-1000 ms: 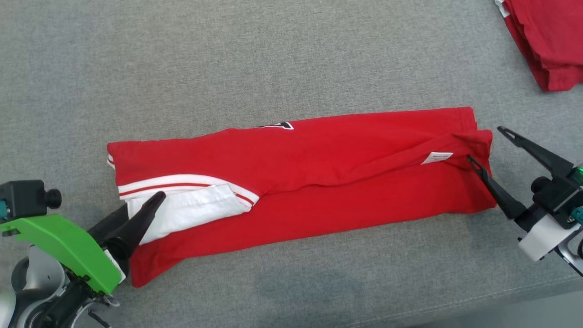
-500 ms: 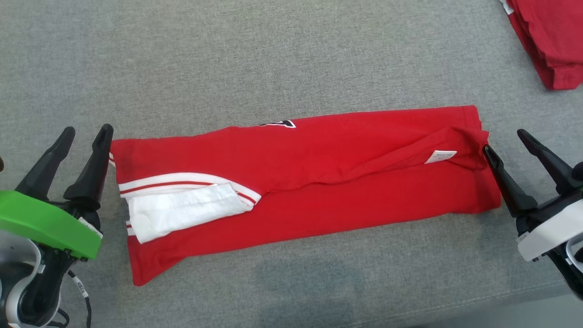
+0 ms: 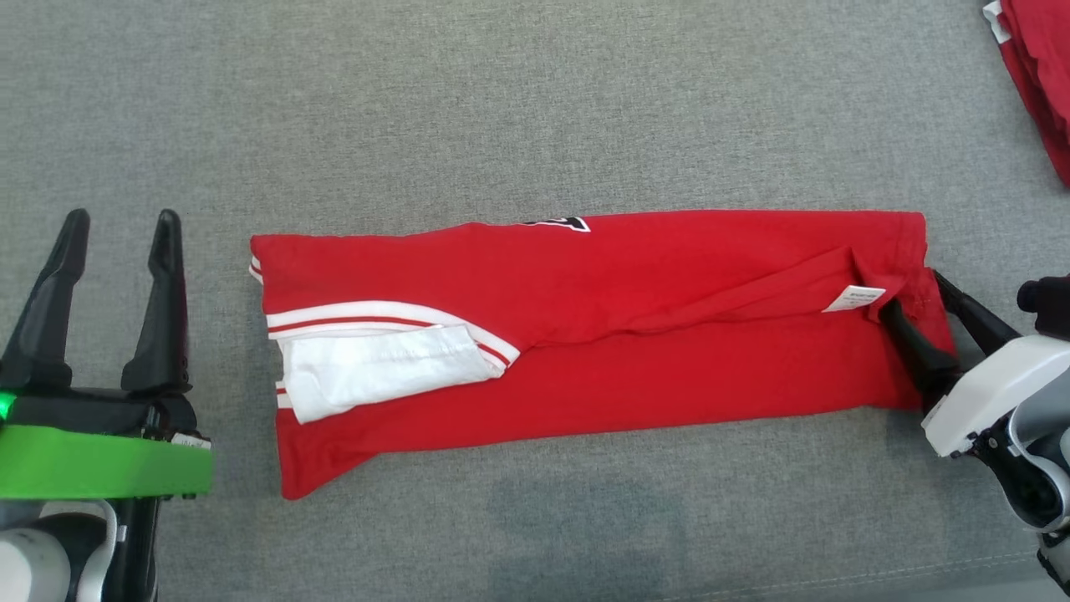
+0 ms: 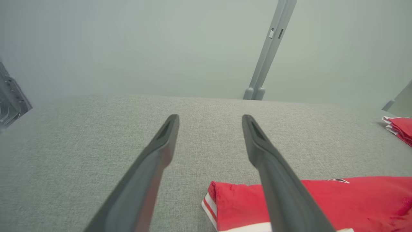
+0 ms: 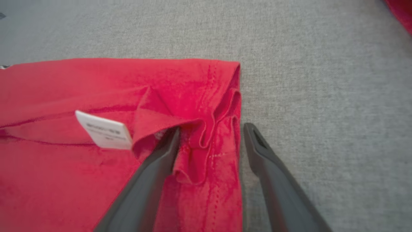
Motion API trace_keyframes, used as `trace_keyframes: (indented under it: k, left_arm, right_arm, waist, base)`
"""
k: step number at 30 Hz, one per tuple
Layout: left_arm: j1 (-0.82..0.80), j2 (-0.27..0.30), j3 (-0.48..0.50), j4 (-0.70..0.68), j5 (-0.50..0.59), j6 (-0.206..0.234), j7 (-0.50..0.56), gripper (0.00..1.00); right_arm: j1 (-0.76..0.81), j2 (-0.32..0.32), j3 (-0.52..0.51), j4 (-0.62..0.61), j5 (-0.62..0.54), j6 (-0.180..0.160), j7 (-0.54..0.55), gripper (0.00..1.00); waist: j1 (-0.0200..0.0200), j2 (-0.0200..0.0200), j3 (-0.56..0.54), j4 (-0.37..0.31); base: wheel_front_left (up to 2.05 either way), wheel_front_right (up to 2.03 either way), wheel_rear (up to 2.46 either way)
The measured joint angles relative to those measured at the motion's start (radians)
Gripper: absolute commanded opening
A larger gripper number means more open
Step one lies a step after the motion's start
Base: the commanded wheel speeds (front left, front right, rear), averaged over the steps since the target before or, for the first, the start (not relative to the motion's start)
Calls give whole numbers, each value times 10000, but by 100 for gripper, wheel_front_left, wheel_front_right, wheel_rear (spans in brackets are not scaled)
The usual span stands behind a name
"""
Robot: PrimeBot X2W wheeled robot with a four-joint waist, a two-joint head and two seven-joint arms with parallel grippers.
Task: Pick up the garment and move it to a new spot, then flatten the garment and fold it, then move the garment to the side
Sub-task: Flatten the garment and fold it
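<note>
Garment (image 3: 585, 334): red, folded into a long band, lying flat across the middle of the grey fabric surface (image 3: 535, 100), long axis running left to right in the head view; a white sleeve (image 3: 384, 368) with red-and-white striped trim lies on top near its left end; a white label (image 3: 853, 298) shows near its right end; a sliver of black-and-white print (image 3: 558, 223) shows at its far edge.

Left gripper (image 3: 123, 217): I read it as open, fingers spread wide with nothing between them; it stands to the left of the garment's left end, apart from the cloth, fingers pointing up the head view over bare surface.

Right gripper (image 3: 915, 293): I read it as open also; it sits at the garment's right end; in the right wrist view one finger lies on the cloth, its tip tucked beneath a raised fold just beside the label; the other finger lies over bare surface just beside the hem; the bunched hem sits between the two, not pinched.

A second pile of red cloth (image 3: 1041, 75) lies at the far right corner, well apart from the garment.
</note>
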Motion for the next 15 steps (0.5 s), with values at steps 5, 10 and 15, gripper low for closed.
trace_keyframes:
  k: [5, 10, 15]
  left_arm:
    - [379, -380, -77, 174, 355, 148, -819, 100]
    - [549, -696, -456, 635, 545, 67, -1287, 100]
    - [651, -1191, -725, 1116, 894, 155, -1753, 100]
  right_arm:
    - [-283, 151, 77, -6, 2109, -15, 623, 0]
    - [-142, -671, -593, 167, 3730, 15, 1411, 0]
    - [233, -2080, -2299, 1120, 4312, 10, 1927, 0]
  waist:
    - [0, 0, -112, 114]
    - [0, 0, -332, 205]
    - [0, 0, -571, 328]
  base:
    - [0, 0, 0]
    - [0, 0, 0]
    - [0, 0, 0]
